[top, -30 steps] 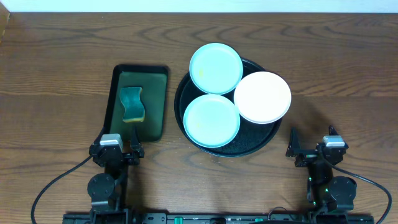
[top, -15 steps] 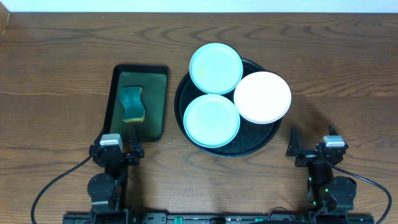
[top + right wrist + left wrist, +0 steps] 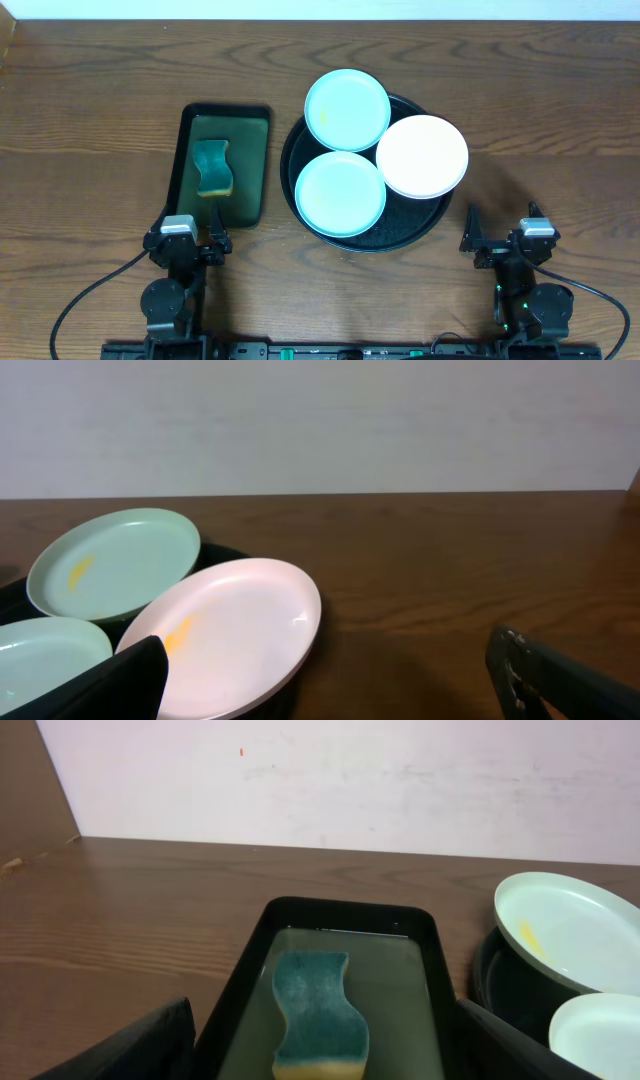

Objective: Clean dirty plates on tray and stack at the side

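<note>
The round black tray (image 3: pixel 425 222) sits at mid-table and holds three plates. A mint plate (image 3: pixel 347 109) lies at its far left, a second mint plate (image 3: pixel 340 193) at its near left, and a white plate (image 3: pixel 422 155) on its right, overhanging the rim. Yellow smears show on the far mint plate (image 3: pixel 112 562) and the white plate (image 3: pixel 235 630) in the right wrist view. My left gripper (image 3: pixel 187 243) is open and empty at the table's near left. My right gripper (image 3: pixel 505 238) is open and empty at the near right.
A dark green rectangular tray (image 3: pixel 252 165) left of the black tray holds a teal sponge (image 3: pixel 213 167) with a yellow underside, also in the left wrist view (image 3: pixel 318 1012). A pale wall runs behind the table's far edge.
</note>
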Robot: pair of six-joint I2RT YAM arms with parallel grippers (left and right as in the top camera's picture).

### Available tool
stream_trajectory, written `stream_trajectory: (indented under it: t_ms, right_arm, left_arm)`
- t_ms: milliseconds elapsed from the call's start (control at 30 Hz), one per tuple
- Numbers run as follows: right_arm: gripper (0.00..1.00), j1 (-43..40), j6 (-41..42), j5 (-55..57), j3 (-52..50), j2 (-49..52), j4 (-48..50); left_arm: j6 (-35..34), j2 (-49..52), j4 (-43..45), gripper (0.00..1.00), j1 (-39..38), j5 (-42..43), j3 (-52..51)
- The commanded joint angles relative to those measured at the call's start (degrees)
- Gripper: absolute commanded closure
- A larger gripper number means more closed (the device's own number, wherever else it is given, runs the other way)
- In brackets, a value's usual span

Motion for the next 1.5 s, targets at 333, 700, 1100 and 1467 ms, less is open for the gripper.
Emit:
stream_trajectory:
  t_ms: [333, 700, 1100, 1467]
  right_arm:
    - [0.01, -0.63, -0.85, 0.15, -0.11, -0.31, -0.24]
    - [0.01, -0.63, -0.85, 0.15, -0.11, -0.31, -0.24]
    - [0.01, -0.63, -0.85, 0.15, -0.11, -0.31, -0.22]
    - [0.01, -0.63, -0.85, 0.15, -0.11, -0.31, -0.24]
  left_arm:
    - [-21.18, -0.42, 10.54, 0.19, 0.35, 27.28, -0.74]
    - [-19.28, 3.5, 24.79, 0.18, 0.35, 19.56, 7.45]
    - [-6.12, 53.86, -24.55, 0.18, 0.44, 37.35, 53.22]
    - [-13.88, 75.19, -39.74, 0.18, 3.5, 4.61, 68.61]
